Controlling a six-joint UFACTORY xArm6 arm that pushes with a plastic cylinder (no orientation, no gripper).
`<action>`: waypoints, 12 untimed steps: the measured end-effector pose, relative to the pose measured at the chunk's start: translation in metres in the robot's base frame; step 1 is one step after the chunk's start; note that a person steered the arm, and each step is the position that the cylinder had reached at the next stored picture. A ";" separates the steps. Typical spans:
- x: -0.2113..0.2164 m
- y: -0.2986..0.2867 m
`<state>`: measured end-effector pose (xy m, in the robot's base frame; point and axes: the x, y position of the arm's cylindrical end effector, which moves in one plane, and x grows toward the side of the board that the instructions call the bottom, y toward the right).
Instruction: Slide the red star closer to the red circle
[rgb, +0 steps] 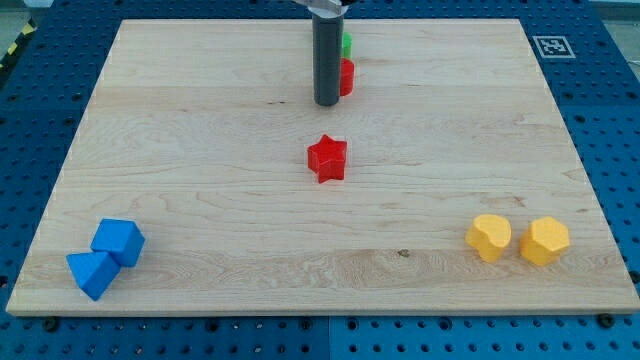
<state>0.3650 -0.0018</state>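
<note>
- Wooden tabletop (200, 120), pale plank grain, set on a blue perforated base; a printed marker sits at its corner at the view's top right.
- Tool: a dark straight rod, no jaws, so it grasps nothing and holds nothing; my tip (326, 103) rests near the top centre of the board.
- Red circle (346, 77): just beside the rod on the view's right, partly hidden by it; whether they touch cannot be told.
- Green block (347, 45): just above the red circle, mostly hidden, shape unclear.
- Red star (327, 158): below my tip, almost straight down the view, apart from it, with bare wood between.
- Governing relation: my tip stands between star and circle, on the wrong side for pushing. By my judgement the tip must go round the star to its lower side, then push up the view and slightly right.
- Blue blocks: a cube (120, 241) and a wedge-like piece (91, 274), touching, at the bottom left, well apart from the work.
- Yellow blocks: a rounded heart (489, 238) and a hexagon, side by side at the bottom right, well apart.
</note>
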 end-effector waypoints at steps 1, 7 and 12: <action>0.035 -0.019; 0.107 -0.010; 0.081 0.012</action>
<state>0.4464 0.0106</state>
